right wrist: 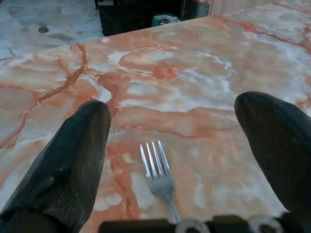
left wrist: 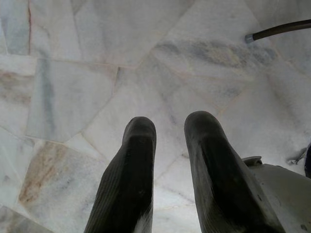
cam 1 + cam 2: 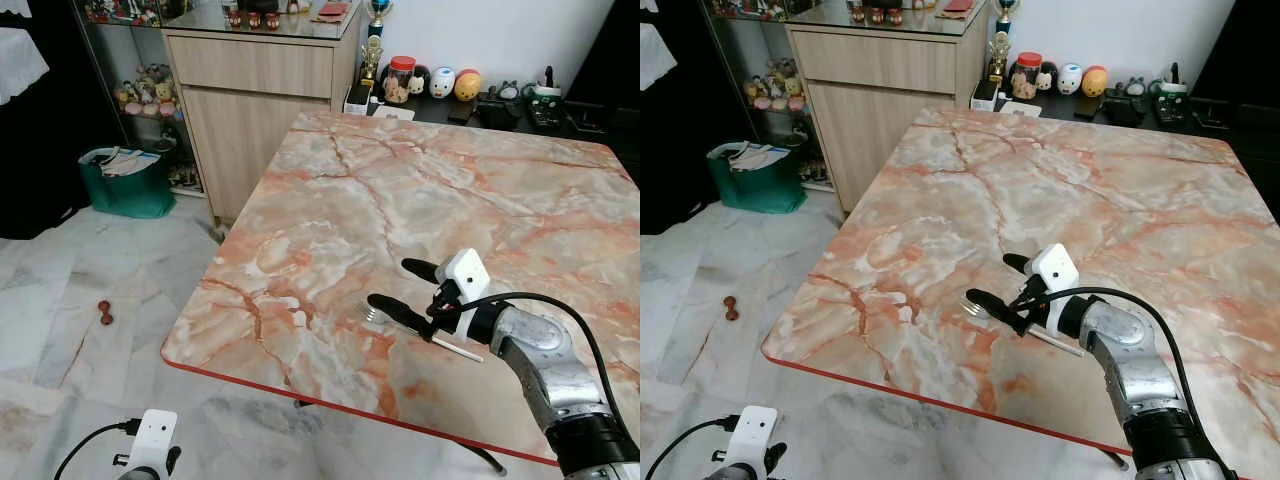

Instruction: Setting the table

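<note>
Marble table (image 3: 420, 200) holds fork (image 1: 157, 174) beneath spread right jaws.

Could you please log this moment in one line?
right gripper: open over fork | fork: flat on table | left gripper: idle

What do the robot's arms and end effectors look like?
The right arm is silver metal with a black cuff and a looping black cable. A white camera box tops its wrist. Each end effector has two long black fingers, ribbed inside.
</note>
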You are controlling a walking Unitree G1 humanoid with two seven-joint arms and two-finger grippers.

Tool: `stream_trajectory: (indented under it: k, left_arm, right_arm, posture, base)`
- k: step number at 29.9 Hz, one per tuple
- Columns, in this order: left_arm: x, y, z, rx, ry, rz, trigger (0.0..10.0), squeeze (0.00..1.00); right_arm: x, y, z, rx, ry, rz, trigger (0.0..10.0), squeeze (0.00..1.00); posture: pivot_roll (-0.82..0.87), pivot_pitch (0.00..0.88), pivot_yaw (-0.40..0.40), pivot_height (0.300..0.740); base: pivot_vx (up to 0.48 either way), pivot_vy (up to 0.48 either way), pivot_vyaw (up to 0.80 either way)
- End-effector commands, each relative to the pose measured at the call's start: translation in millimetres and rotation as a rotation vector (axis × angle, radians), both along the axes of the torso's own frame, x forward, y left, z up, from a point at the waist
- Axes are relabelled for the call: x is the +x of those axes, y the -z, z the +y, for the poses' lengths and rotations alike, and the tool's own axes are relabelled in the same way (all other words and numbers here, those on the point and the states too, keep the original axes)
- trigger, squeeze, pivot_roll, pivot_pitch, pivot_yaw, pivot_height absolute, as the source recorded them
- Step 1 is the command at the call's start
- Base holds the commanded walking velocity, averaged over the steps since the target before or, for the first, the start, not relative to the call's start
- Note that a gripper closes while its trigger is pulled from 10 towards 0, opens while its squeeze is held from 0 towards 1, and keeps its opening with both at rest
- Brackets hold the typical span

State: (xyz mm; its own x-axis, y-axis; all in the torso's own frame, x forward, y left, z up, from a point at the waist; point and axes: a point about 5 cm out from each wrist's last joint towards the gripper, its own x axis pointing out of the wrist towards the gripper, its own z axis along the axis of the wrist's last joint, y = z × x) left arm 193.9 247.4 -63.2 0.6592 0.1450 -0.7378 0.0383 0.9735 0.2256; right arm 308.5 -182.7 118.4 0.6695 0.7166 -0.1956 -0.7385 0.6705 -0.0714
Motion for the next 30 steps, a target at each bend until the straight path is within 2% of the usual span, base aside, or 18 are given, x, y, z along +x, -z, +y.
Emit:
stream_trajectory:
  k: [1, 10, 25, 30]
  left_arm:
    - [-2.1, 2.7, -3.2, -0.013, 0.002, 0.025, 10.0, 0.00]
    - [-0.2, 2.4, -5.5, -0.018, 0.006, 0.022, 10.0, 0.00]
    - [-1.4, 3.7, -7.5, -0.015, 0.004, 0.024, 10.0, 0.00]
    - [-0.6, 3.3, -7.9, -0.019, 0.002, 0.017, 10.0, 0.00]
  right_arm:
    - [1.6, -3.7, 0.7, -0.001, 0.000, -0.017, 10.0, 0.00]
    - [3.1, -5.1, 0.4, -0.003, 0.002, -0.020, 10.0, 0.00]
    - [3.5, -4.4, 0.9, -0.005, 0.001, -0.015, 10.0, 0.00]
    - [3.9, -3.9, 1.2, -0.009, 0.002, -0.013, 10.0, 0.00]
  posture:
    - [0.09, 0.000, -0.030, 0.727]
    - [0.09, 0.000, -0.034, 0.727]
    - [0.10, 0.000, -0.041, 0.727]
    - [0.10, 0.000, -0.041, 0.727]
  base:
    - [0.000, 0.000, 0.00]
    - [0.000, 0.000, 0.00]
    - [0.266, 0.000, 0.00]
    - [0.000, 0.000, 0.00]
